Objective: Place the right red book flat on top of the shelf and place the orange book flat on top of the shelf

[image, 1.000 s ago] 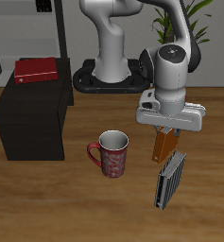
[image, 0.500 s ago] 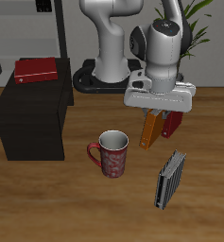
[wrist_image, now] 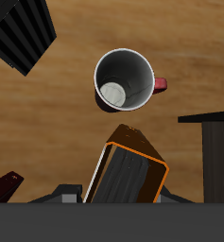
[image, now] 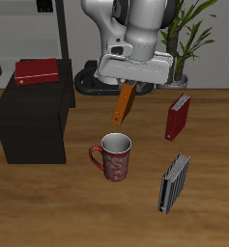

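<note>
Two fingers of the gripper [image: 129,87] clamped on the orange book [image: 124,102], book hanging tilted beneath it above the mug [image: 113,156], fingertips hidden, shelf [image: 31,121] off to one side, right red book [image: 37,71] flat on it.

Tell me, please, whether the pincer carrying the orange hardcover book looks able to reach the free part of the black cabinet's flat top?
Probably yes: the pincer holds the orange hardcover book above the mug, and the black cabinet top beside the bright-red book looks open.
</note>
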Available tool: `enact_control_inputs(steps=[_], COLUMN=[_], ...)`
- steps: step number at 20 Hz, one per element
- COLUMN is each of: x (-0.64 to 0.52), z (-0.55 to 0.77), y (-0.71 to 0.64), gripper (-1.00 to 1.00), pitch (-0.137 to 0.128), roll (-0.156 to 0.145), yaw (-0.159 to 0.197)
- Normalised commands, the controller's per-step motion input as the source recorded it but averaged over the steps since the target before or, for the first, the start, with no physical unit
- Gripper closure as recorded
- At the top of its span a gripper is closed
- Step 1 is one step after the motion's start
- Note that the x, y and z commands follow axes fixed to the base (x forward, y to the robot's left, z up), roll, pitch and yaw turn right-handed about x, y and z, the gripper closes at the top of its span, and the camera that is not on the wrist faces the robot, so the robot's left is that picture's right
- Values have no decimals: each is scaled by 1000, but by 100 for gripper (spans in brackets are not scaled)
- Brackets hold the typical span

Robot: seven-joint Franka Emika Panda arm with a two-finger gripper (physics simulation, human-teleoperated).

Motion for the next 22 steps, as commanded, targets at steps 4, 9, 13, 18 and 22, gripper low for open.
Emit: enact_control_inputs(steps=[4,9,13,18,22], x=[-230,-38,-11,33,116], z=[576,617,577,392,300], y=[-628,-613,-616,-589,-521], gripper=[100,100,100,100,100], pitch=[-39,-55,-65,-38,-19], roll=[-118,-119,-136,-105,-71], yaw=[111,93,59,53,42])
